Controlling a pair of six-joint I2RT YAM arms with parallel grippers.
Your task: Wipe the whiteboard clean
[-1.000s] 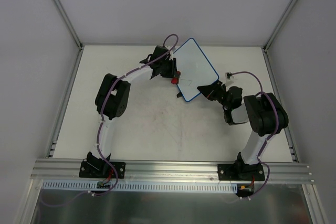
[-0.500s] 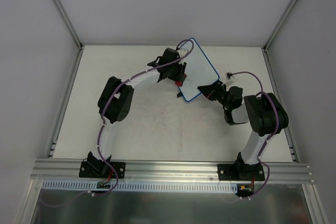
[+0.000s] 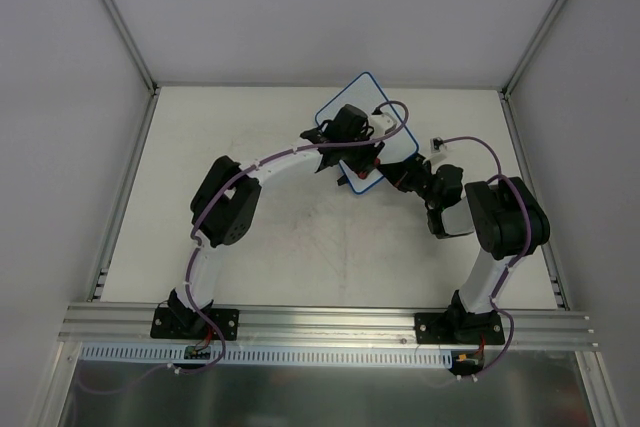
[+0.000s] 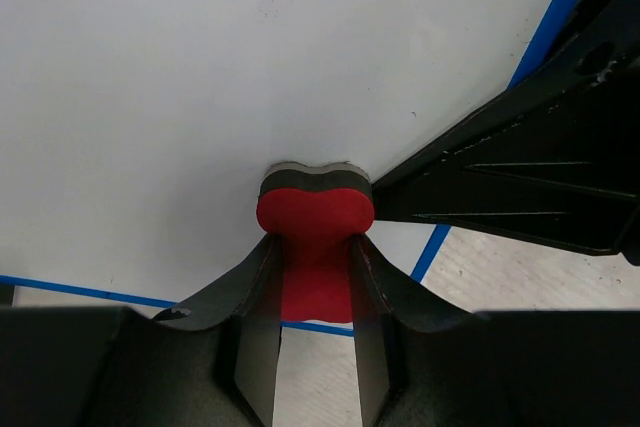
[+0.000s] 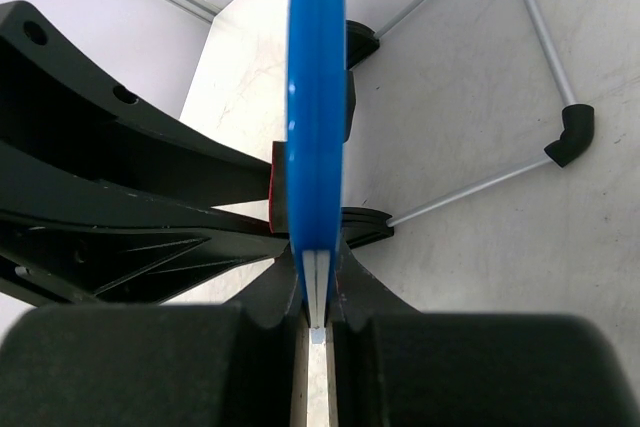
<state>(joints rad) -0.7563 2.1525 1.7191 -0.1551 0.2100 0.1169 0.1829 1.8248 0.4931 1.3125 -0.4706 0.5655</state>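
Wiping is judged to be the step in hand. The small white rectangular whiteboard with the thin blue rim [image 3: 357, 93] is held face up over the far middle of the pale counter [image 3: 230, 117]; whether its lower edge touches the counter cannot be told. Its lower right rim is pinched by the right claw [image 5: 316, 282], whose fingers are pressed onto both faces of the board, which is seen edge-on in the right wrist view. A small red bow-shaped eraser with a dark felt pad [image 4: 315, 209] is pressed against the white face. It is pinched in the left claw [image 4: 313, 262], near the lower rim and just beside the right claw. Only faint specks are seen on the part of the face in view. For a good wipe, the felt should be laid flat on the face, the pressure held light so that the board is not twisted out of the pinch, and the strokes carried away from the gripped corner.
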